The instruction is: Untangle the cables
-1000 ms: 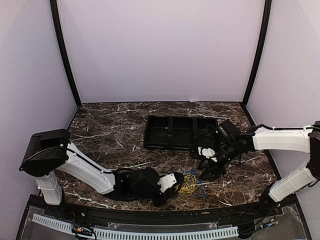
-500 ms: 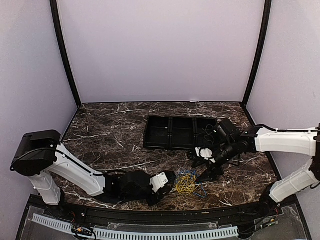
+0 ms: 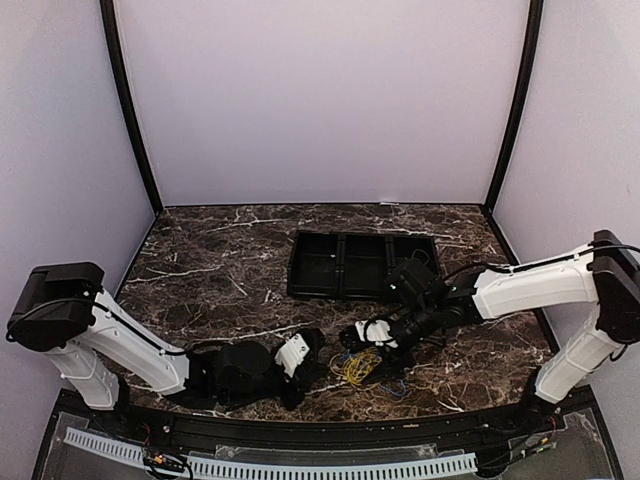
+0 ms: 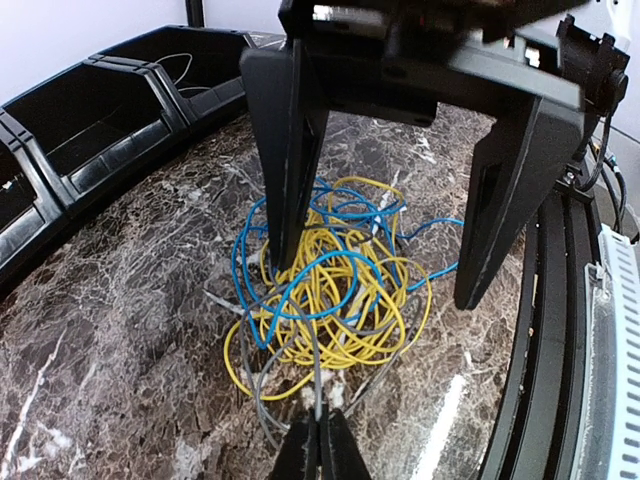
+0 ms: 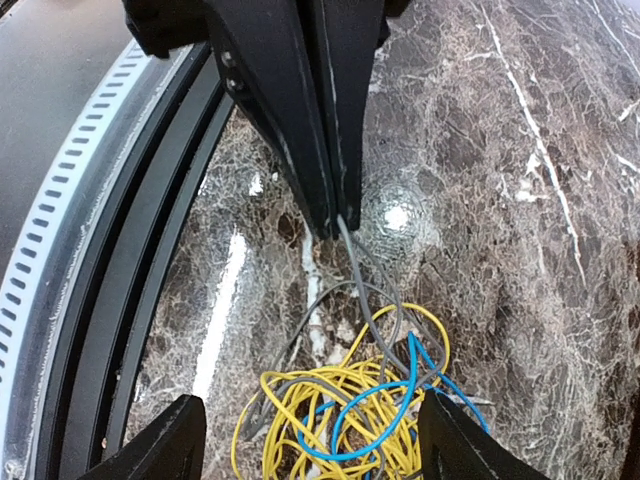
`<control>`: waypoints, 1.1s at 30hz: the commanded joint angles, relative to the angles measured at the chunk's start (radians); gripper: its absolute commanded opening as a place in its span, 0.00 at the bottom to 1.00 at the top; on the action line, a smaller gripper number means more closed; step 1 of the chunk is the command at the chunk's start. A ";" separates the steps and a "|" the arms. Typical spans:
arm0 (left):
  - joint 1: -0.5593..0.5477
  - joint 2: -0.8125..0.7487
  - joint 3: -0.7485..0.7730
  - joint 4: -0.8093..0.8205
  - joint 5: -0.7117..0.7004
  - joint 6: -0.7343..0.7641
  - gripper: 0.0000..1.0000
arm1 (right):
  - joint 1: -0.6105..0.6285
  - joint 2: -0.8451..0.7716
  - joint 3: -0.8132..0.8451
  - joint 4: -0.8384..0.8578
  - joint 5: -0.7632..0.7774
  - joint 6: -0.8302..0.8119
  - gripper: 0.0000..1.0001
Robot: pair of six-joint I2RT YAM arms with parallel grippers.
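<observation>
The tangled cables [image 3: 362, 366] — yellow, blue and grey — lay on the counter [image 3: 220, 270] close to its near edge, right of centre. The left tool [image 4: 318, 447] was closed, pinching a grey wire [image 5: 372, 290] that led out of the heap. The right tool [image 4: 378, 280] was open — fingers spread over the tangle. A black compartment tray [image 3: 340, 268] sat nearer the far edge.
</observation>
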 commanded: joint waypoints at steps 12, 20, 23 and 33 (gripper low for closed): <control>-0.005 -0.244 -0.071 0.069 -0.092 -0.040 0.00 | 0.028 0.148 0.024 0.050 0.088 -0.009 0.37; -0.005 -0.598 -0.057 -0.161 -0.217 0.045 0.00 | 0.034 0.160 0.033 0.043 0.095 -0.008 0.23; -0.008 -0.756 -0.038 -0.283 -0.262 0.074 0.00 | 0.034 0.164 0.036 0.042 0.097 -0.006 0.23; -0.008 -1.027 0.168 -0.590 -0.370 0.236 0.00 | 0.036 0.177 0.045 0.030 0.097 -0.006 0.23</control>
